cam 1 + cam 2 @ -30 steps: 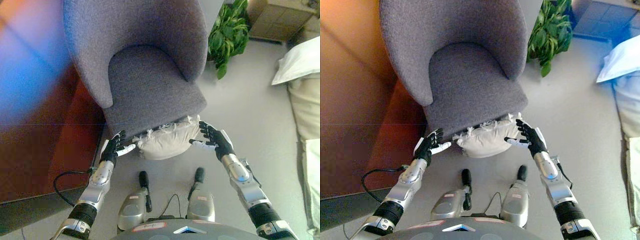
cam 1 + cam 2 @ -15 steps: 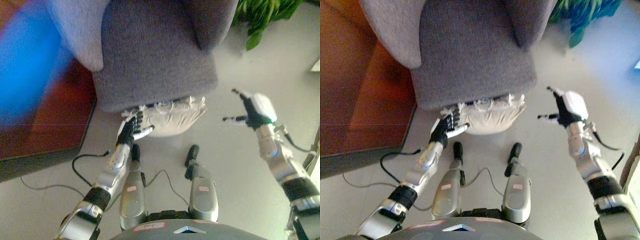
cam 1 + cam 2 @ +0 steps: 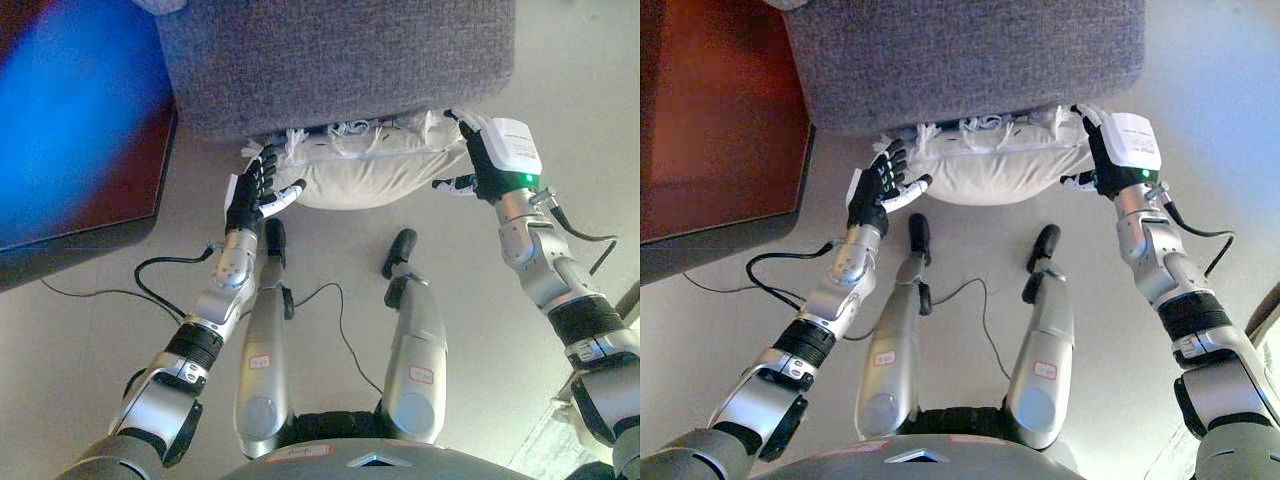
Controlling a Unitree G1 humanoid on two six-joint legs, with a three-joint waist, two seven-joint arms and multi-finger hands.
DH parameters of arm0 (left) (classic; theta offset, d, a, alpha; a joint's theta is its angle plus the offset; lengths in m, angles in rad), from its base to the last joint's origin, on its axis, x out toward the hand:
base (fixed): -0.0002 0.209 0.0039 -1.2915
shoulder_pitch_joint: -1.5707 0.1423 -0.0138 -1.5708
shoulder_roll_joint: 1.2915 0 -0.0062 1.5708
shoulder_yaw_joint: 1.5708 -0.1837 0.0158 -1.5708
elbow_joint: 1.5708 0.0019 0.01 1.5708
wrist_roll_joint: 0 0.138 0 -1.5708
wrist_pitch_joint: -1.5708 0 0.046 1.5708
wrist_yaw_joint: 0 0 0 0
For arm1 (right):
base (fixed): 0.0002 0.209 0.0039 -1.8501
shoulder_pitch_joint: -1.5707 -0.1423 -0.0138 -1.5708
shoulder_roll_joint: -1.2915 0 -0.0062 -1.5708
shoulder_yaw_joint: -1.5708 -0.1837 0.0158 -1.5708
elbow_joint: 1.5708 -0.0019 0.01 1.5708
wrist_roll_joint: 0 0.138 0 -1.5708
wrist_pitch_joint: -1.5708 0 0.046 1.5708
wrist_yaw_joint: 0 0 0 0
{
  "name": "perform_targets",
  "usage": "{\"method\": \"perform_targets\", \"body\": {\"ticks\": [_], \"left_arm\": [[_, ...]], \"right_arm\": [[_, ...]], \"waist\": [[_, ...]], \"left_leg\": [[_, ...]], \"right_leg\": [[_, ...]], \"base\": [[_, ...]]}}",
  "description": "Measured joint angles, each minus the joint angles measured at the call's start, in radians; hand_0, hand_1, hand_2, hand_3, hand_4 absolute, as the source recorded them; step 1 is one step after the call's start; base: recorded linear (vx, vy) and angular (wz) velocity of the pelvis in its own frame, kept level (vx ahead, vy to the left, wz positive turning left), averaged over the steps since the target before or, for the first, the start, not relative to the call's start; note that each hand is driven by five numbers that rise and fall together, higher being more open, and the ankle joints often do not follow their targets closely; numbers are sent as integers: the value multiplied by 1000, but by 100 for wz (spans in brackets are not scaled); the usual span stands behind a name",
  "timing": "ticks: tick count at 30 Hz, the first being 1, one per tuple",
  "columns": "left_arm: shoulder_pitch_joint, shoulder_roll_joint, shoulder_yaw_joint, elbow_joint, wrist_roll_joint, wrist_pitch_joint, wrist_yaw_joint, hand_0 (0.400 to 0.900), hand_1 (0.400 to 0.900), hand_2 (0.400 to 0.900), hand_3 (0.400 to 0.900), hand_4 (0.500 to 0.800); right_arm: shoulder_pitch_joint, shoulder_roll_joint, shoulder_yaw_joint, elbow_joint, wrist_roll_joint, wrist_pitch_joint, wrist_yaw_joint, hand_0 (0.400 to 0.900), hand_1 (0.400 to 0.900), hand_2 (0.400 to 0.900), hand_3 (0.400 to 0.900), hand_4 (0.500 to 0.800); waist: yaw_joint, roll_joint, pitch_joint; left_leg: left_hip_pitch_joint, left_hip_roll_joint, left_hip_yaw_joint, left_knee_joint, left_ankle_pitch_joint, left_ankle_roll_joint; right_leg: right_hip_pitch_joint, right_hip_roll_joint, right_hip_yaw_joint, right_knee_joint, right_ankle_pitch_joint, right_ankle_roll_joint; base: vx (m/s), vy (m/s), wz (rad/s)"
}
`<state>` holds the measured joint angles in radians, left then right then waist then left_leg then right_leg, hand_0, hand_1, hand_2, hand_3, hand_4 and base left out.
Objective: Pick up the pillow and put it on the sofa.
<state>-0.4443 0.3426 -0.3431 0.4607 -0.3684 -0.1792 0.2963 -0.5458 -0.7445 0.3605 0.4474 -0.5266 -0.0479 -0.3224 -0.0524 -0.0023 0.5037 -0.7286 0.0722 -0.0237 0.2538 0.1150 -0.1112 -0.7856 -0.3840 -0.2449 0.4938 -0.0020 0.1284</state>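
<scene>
Nearest the robot lies the pale grey floor (image 3: 90, 330), smooth and matte. Beyond it, the left robot hand (image 3: 254, 193) reaches in from the lower left with its dark fingers spread fairly wide and holding nothing, black tips pointing toward the pillow's left end, which is just beside them or barely touching. The right robot hand (image 3: 487, 160) is at the pillow's right end, fingers also extended and relaxed, and seems to rest against the corner there; no finger curls round the cloth.

The pillow (image 3: 375, 172) lies on the floor between the two hands, its far edge tucked under the front of the sofa seat. Its long axis runs left to right across the view, so each hand faces one short end and neither is clearly nearer. That flanking relation is what the coming move turns on: in my judgement the hands need to press inward from both ends before any lift, and then clear the seat's overhang.

The pillow is cream cloth, soft and plump, with a creased, bulging surface and a fringe of short white tassels along its far edge. Beyond it sits the sofa (image 3: 340, 60), covered in coarse grey woven fabric. To the far left shows a dark reddish-brown table or cabinet top.
</scene>
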Motion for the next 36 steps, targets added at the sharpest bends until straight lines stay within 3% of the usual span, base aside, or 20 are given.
{"method": "perform_targets", "body": {"ticks": [11,18,27,30,36], "left_arm": [[-49,23,29,-48,-29,-39,26,900,900,900,900,800],[-63,52,32,-120,-41,-60,45,900,900,900,900,800],[-59,75,11,-228,-77,-78,47,900,900,900,900,800],[-58,86,8,-238,-81,-80,46,900,900,900,900,800],[-59,89,31,-240,-81,-80,45,900,900,900,900,800]], "right_arm": [[-124,0,23,65,1,13,-32,900,900,900,900,800],[-274,-1,43,105,2,34,-50,900,900,900,900,800],[-400,-54,147,193,4,48,-82,900,900,900,900,800],[-445,-62,209,209,10,60,-59,900,900,900,900,800],[-450,-94,216,160,90,59,13,900,900,900,900,800]], "waist": [[-5,-9,5],[13,-9,5],[32,-9,4],[30,-9,4],[33,-9,3]], "left_leg": [[-251,9,-1,200,-49,-8],[-375,7,-8,265,-58,-11],[-482,-1,-34,328,-81,-24],[-499,1,-41,342,-87,-23],[-526,3,-51,351,-93,-29]], "right_leg": [[-247,-13,49,162,-42,-23],[-371,-16,66,221,-49,-34],[-467,-33,58,295,-89,-41],[-479,-33,55,309,-102,-43],[-493,-31,47,311,-103,-47]], "base": [[-16,-2,0],[5,-3,3],[55,-6,6],[38,-3,0],[23,2,-1]]}}
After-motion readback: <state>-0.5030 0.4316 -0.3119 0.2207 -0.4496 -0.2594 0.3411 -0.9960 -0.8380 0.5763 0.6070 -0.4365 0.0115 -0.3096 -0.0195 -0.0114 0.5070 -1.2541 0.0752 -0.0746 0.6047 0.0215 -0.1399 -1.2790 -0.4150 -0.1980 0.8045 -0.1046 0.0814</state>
